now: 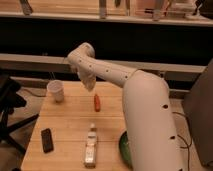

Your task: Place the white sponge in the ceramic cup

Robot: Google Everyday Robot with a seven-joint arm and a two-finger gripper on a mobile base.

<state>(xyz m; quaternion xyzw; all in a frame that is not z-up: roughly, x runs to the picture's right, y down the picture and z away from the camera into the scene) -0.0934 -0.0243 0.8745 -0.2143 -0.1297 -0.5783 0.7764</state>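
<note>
Above wooden table [70, 117]: jaws [89, 84] near tapered white ceramic cup [56, 91].

Bare wood separates claw [89, 84] from ceramic cup [56, 91].

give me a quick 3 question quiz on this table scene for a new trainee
1. True or false: the ceramic cup stands at the table's far left corner.
2. Multiple choice: what lies nearest the gripper? A. the black phone-like object B. the small orange-red object C. the green bowl
3. Fill in: the clear plastic bottle lies on its ____ near the table's front edge.

Key
1. True.
2. B; it lies just in front of the gripper, which hangs over the far middle of the table, right of the cup.
3. Side.
</note>
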